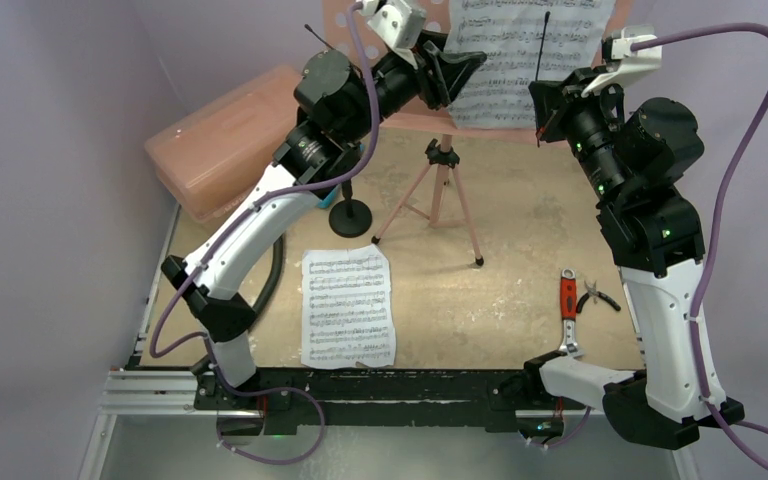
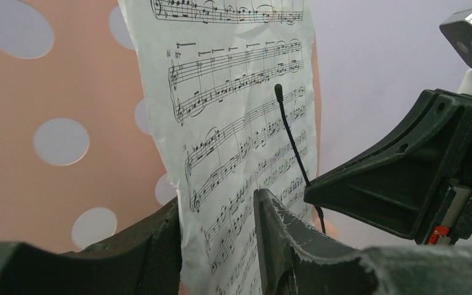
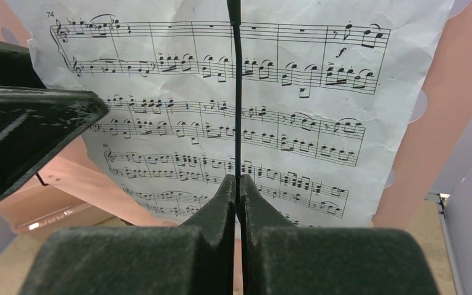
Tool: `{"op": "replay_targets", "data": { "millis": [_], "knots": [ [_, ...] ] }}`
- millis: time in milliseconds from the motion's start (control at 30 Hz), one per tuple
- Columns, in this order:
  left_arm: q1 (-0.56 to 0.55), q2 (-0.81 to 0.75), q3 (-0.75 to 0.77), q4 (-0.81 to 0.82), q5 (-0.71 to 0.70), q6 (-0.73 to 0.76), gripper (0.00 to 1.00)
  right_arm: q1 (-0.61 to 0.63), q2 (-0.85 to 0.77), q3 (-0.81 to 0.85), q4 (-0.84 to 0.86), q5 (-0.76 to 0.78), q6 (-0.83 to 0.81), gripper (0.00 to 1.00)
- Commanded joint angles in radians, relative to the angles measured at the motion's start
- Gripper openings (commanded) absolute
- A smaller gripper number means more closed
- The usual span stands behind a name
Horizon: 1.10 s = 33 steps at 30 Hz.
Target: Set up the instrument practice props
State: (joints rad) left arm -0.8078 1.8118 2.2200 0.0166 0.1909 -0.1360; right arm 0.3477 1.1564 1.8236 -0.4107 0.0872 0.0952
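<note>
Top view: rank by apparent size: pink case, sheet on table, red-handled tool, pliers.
1. pink case, narrowly; the left arm hides part
2. sheet on table
3. red-handled tool
4. pliers

A translucent pink plastic case (image 1: 222, 140) lies at the far left of the tan table (image 1: 520, 230), by the wall. Near the right edge, just beside each other, lie two hand tools: a red-handled tool (image 1: 567, 299) and small pliers (image 1: 598, 296).

The left arm (image 1: 250, 225) and right arm (image 1: 660, 310) combine white shells, black joint housings (image 1: 325, 80) with green lights (image 1: 309, 146), purple cables (image 1: 720, 33), white wrist cameras (image 1: 400, 22) and black wedge-shaped fingers (image 2: 279, 246).
</note>
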Motion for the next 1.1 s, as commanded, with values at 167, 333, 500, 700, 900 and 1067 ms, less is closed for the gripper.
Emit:
{"op": "replay_targets", "data": {
  "millis": [167, 333, 500, 700, 900, 1067],
  "knots": [
    [-0.001, -0.146, -0.135, 0.028, -0.075, 0.019, 0.34, 0.004, -0.009, 0.004, 0.085, -0.011, -0.003, 0.00],
    [-0.001, -0.133, -0.133, 0.045, -0.054, -0.001, 0.23, 0.004, -0.008, 0.007, 0.087, -0.019, 0.000, 0.00],
    [-0.001, -0.111, -0.115, 0.060, -0.038, -0.019, 0.12, 0.004, -0.008, 0.011, 0.089, -0.027, 0.007, 0.00],
    [-0.001, -0.082, -0.095, 0.098, -0.022, -0.058, 0.00, 0.005, -0.006, 0.019, 0.084, -0.032, 0.012, 0.00],
    [-0.007, -0.047, -0.062, 0.117, 0.004, -0.082, 0.00, 0.004, -0.008, 0.023, 0.081, -0.030, 0.011, 0.00],
    [-0.007, -0.043, -0.058, 0.118, -0.012, -0.071, 0.00, 0.004, -0.009, 0.020, 0.079, -0.028, 0.012, 0.00]
  ]
}}
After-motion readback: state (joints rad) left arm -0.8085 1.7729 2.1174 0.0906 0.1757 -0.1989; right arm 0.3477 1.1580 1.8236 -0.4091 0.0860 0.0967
